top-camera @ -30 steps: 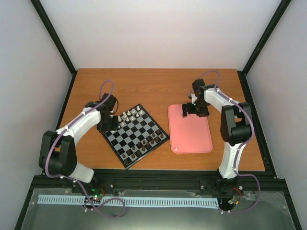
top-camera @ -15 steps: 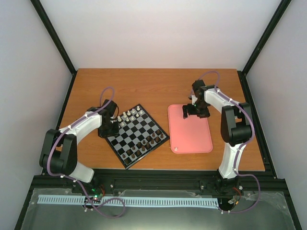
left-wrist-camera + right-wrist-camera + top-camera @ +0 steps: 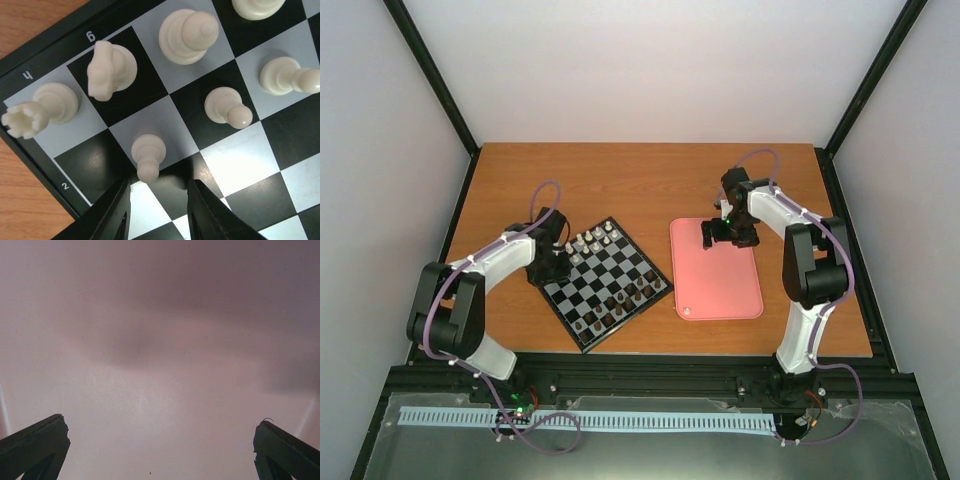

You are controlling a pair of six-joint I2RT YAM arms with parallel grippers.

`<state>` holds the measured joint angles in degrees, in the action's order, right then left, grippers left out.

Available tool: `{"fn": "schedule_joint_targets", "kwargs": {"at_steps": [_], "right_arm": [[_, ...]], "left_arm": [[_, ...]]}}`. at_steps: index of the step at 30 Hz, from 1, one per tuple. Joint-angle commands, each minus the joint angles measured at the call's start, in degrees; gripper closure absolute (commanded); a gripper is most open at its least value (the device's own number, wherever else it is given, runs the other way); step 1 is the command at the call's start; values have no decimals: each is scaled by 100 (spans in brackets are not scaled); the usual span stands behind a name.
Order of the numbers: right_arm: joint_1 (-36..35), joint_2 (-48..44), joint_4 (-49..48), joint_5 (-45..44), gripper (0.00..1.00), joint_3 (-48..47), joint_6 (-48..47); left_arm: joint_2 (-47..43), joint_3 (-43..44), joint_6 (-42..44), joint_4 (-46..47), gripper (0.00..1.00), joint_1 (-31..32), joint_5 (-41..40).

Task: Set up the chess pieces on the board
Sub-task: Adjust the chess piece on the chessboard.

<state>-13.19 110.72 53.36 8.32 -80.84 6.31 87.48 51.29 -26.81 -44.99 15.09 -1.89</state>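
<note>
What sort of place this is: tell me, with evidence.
Probably a robot test cell: plain white walls on a black frame enclose the wooden table, and the left arm and right arm are bolted at its near edge.

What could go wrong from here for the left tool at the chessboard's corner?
1. The left tool, fingers open, hangs right beside a small cream-white pawn; any sideways drift could topple it.
2. A cream-white knight and cream-white rook stand close by; a falling pawn might knock them over.
</note>
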Motion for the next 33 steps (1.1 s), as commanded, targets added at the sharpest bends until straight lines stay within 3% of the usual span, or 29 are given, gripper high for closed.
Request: {"fn": "schedule_joint_targets", "kwargs": {"at_steps": [1,24,33], "right_arm": [[-34,-248,77,-97,0,77,-86],[-35,-202,86,-86,0,59,-94],[-34,-256,60,-85,0,102,-70]], "left_arm": [[111,145,-79,206,66,-62,13],[326,360,57,126,66,-63,-100],[-870,185,-5,-752,62,-63,143]]}}
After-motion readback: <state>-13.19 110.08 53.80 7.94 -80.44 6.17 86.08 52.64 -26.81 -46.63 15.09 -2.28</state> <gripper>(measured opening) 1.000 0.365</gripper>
